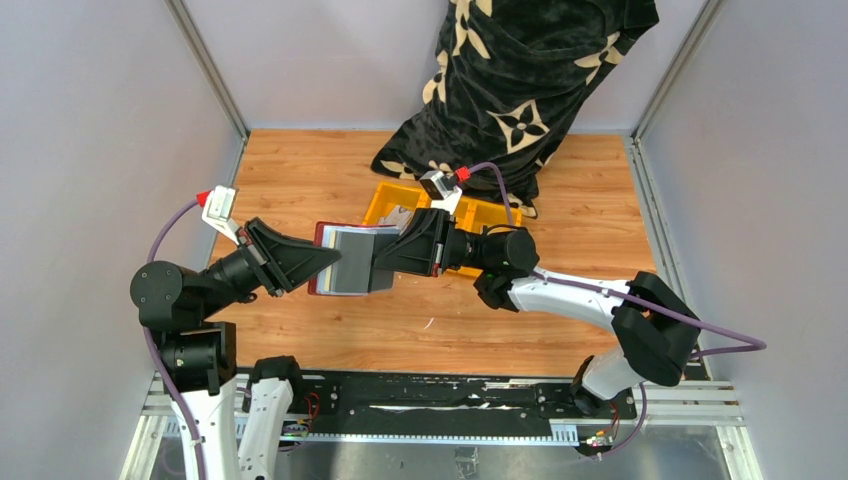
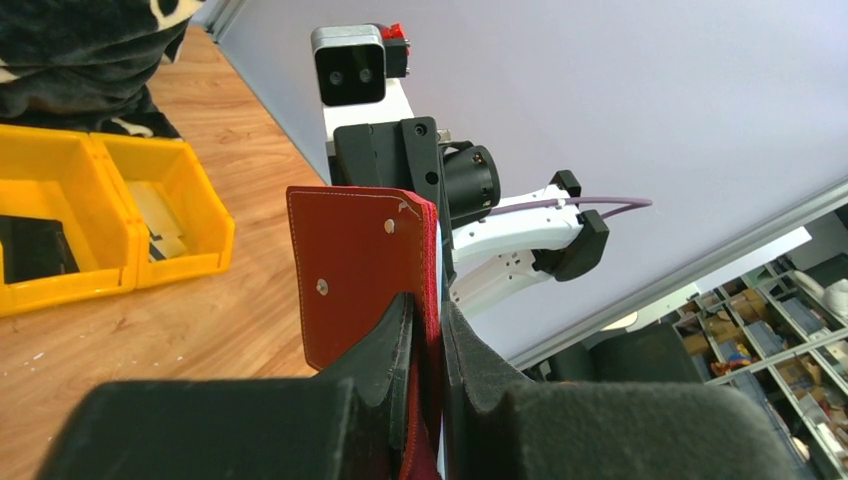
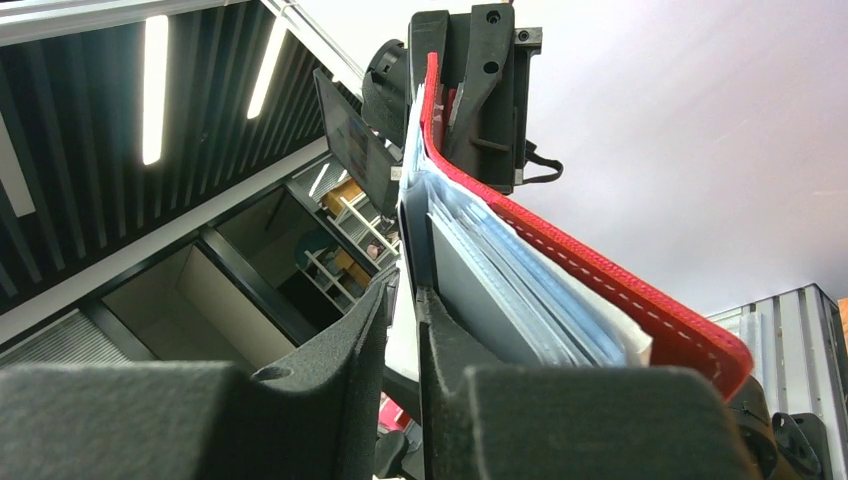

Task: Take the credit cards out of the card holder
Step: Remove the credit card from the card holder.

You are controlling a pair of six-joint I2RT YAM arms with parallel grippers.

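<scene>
Card holder [image 2: 345,270] held open in mid-air above table [image 1: 320,170], left gripper [image 2: 428,340] jaws clamped on its red cover, right gripper [image 3: 403,300] jaws pinched on grey credit card [image 3: 465,290] seated in its pockets, yellow bin [image 1: 385,205] behind.

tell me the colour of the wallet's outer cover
The wallet is dark red, clearest in the left wrist view.

The arms [image 1: 560,292] are white with black joints; purple cables [image 1: 700,325] run along them (wrist cameras [image 2: 348,65] are grey, red-capped).
</scene>
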